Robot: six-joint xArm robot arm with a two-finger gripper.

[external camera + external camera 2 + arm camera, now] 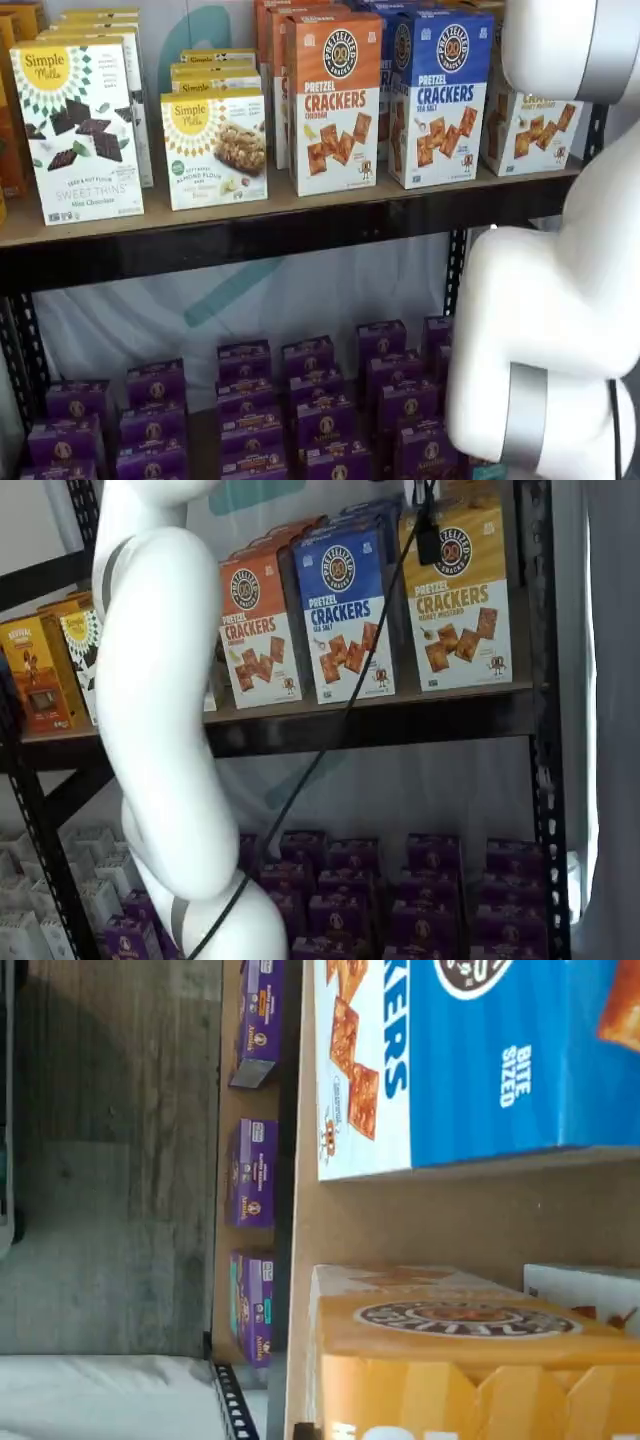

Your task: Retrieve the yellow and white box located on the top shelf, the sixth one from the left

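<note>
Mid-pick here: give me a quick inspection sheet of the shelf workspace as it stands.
Surface: top shelf, tan board with black front rail, holding upright boxes.
Job's things: yellow and white box upright at the right end, beside the blue cracker box; untouched.
Clutter: orange cracker box, Simple Mills boxes, purple boxes on the lower shelf.
Gripper: black fingers hang at the top edge before the yellow box; open or shut cannot be told.
Cables: black cable slants across the shelf front.
Surroundings: white arm in the foreground; pale backdrop behind.
</note>
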